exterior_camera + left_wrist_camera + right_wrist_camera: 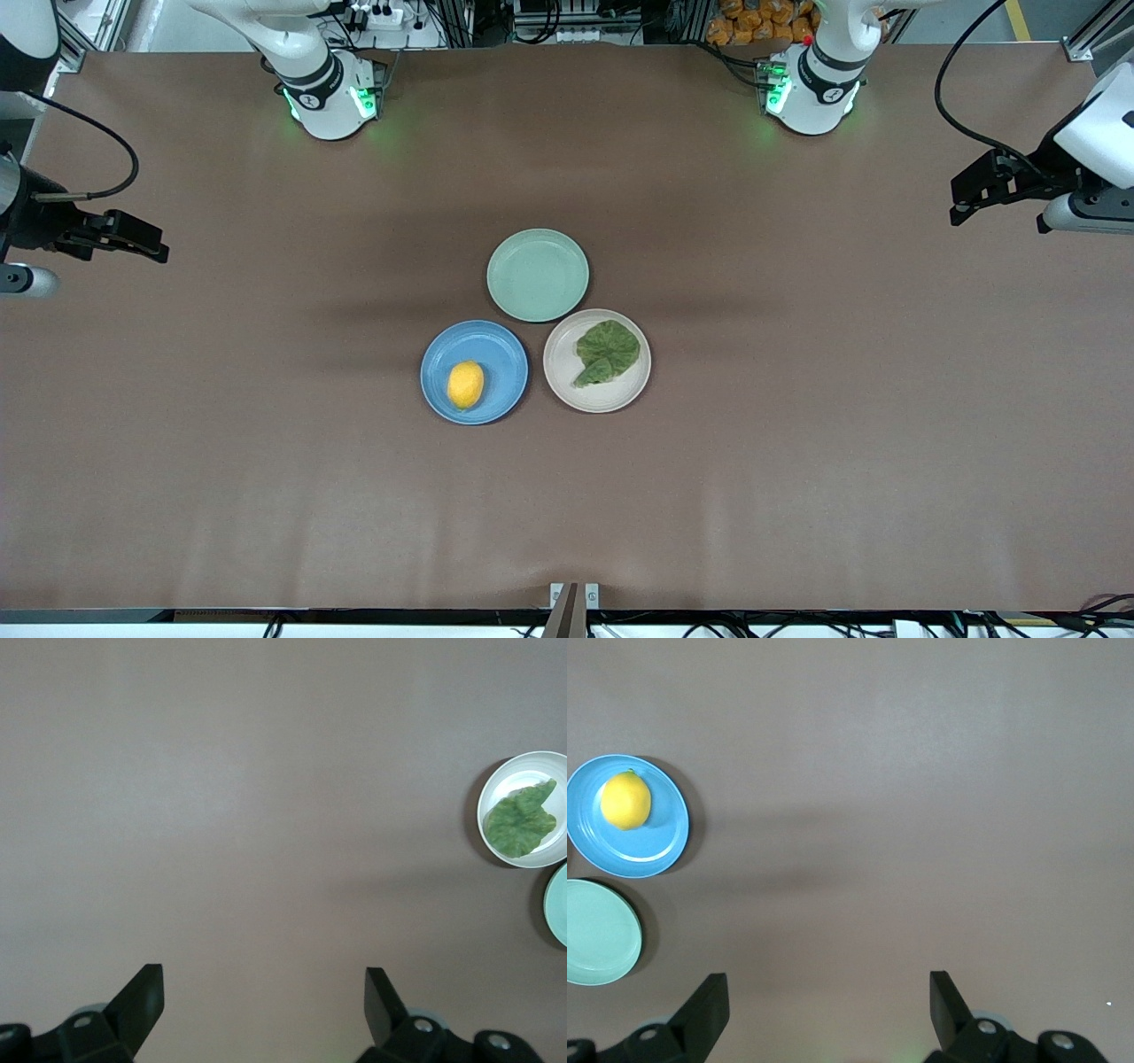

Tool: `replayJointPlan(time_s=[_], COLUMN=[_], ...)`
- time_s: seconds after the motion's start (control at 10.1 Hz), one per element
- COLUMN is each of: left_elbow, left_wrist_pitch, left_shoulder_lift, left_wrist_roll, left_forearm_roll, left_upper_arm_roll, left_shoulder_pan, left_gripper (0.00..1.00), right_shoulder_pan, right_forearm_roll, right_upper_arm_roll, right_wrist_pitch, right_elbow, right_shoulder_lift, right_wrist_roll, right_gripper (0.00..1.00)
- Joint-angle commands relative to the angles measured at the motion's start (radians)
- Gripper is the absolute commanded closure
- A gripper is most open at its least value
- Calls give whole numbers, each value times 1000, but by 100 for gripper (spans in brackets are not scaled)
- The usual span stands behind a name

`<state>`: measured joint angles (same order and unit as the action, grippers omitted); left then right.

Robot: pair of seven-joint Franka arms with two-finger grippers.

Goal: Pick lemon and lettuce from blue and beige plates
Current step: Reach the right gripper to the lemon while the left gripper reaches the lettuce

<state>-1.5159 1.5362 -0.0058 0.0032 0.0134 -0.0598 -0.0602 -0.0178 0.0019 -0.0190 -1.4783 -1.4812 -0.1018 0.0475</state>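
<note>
lemon: i see a smooth yellow oval on the blue plate, mid-table.
lettuce: crinkled dark green leaf on the beige plate.
left gripper: spread wide, empty, over its arm's table edge.
right gripper: spread wide, empty, over its arm's table edge.

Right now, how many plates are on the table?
3: a blue plate holding a lemon, a beige plate beside it holding lettuce, and a mint-green plate farther back.

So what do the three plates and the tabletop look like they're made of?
The blue plate, beige plate and mint-green plate look like matte plastic or melamine: flat even colour, thin rims, barely any shine. It could be glazed ceramic. The table seems covered in a brown matte sheet, perhaps paper or vinyl, with faint ripples.
</note>
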Motion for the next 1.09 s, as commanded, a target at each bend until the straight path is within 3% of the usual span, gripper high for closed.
replayJointPlan(time_s=[0.0,0.2,0.5,0.79,0.99], left_elbow=[10,10,6,-1,0], left_wrist_pitch=[-15,-15,-5,111,224], left_shoulder_lift=[1,12,68,177,284], left_wrist_roll=[9,11,-81,-245,-369], left_forearm_roll=[20,5,-15,-30,-23], left_upper_arm_roll=[-5,-8,-92,-153,-153], left_shoulder_pan=[-3,-7,-29,-128,-247], left_gripper=[0,0,0,0,0], right_shoulder_pan=[-1,-4,-2,34,87], right_forearm_roll=[-3,-5,-3,38,43], right_upper_arm_roll=[4,7,5,2,1], right_wrist_pitch=[-1,-5,-17,-62,-153], right_elbow=[-20,-45,-47,-40,-33], right_shoulder_lift=[17,36,34,17,-63], right_wrist_roll=[-6,-6,-6,9,126], right_gripper=[0,0,0,0,0])
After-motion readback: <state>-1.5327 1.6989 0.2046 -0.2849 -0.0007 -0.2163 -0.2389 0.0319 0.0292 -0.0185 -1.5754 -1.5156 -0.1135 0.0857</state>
